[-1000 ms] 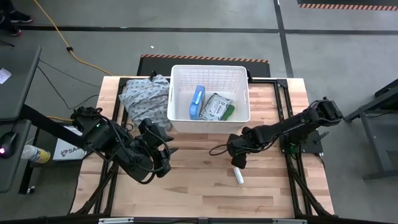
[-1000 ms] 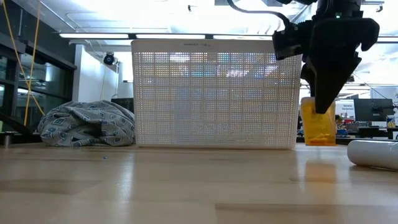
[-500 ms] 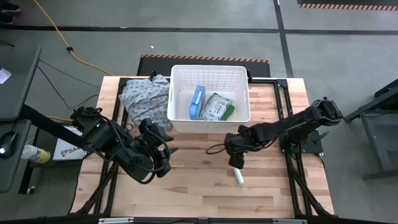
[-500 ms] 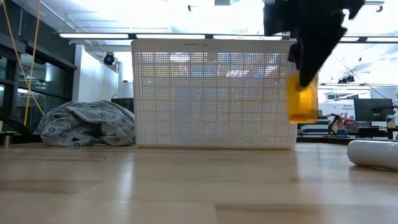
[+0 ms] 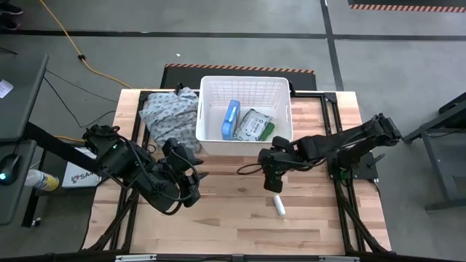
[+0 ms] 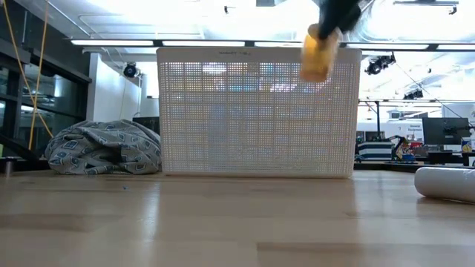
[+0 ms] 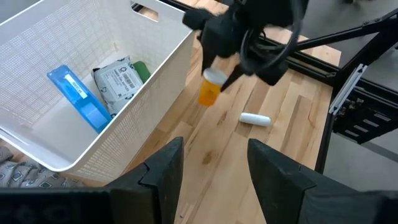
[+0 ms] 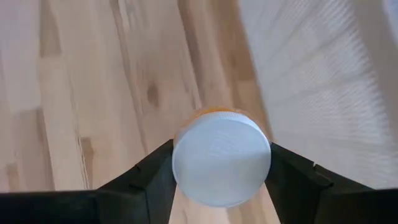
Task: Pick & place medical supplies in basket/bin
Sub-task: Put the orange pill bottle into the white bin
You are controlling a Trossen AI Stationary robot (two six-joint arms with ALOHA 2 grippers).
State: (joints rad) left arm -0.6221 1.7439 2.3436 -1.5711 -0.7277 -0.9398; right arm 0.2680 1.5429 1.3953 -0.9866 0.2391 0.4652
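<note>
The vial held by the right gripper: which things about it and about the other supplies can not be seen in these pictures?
- Vial: the label is blurred in the low view; in the right wrist view its white cap hides the body.
- Right gripper: the low view's top edge cuts it off.
- White tube: cut off by the low view's right edge.
- Basket: its contents are hidden behind the gridded wall in the low view.

Grey floor (image 5: 218, 44), perhaps concrete, ceiling striplights (image 6: 200, 42)
</note>
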